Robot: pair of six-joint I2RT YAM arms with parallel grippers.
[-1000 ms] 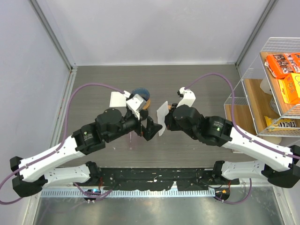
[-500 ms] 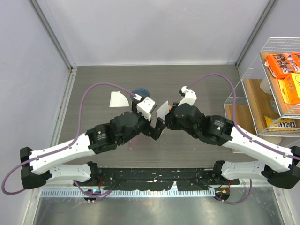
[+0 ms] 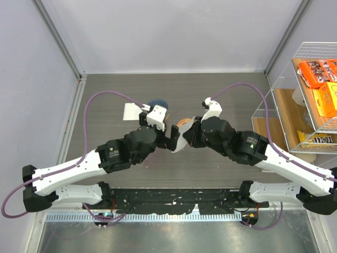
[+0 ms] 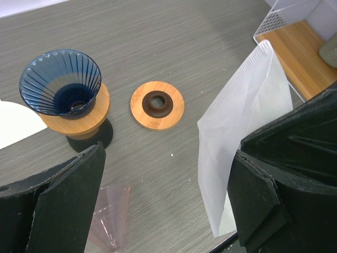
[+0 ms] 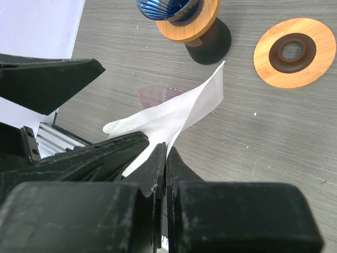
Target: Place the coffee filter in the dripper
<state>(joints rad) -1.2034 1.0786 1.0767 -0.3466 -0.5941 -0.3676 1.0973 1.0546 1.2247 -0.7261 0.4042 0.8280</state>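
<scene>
My right gripper (image 5: 166, 158) is shut on the lower edge of a white coffee filter (image 5: 174, 113) and holds it above the table. In the top view the filter (image 3: 181, 141) sits between the two grippers. My left gripper (image 4: 168, 200) is open, and the filter (image 4: 242, 121) hangs outside its fingers, just past the right one. The dark blue ribbed dripper (image 4: 60, 83) stands upright and empty on a wooden base, beyond the left gripper; it also shows in the top view (image 3: 157, 104) and the right wrist view (image 5: 166, 8).
A second white filter (image 3: 131, 112) lies flat left of the dripper. An orange ring (image 4: 157, 105) lies right of the dripper. A pale pink cone (image 4: 108, 219) lies on its side under the left gripper. A wire rack (image 3: 310, 79) with snack boxes stands at the right.
My left gripper has turned and moved back a little, and the filter lies outside its open fingers. My right gripper has tilted the filter a little.
</scene>
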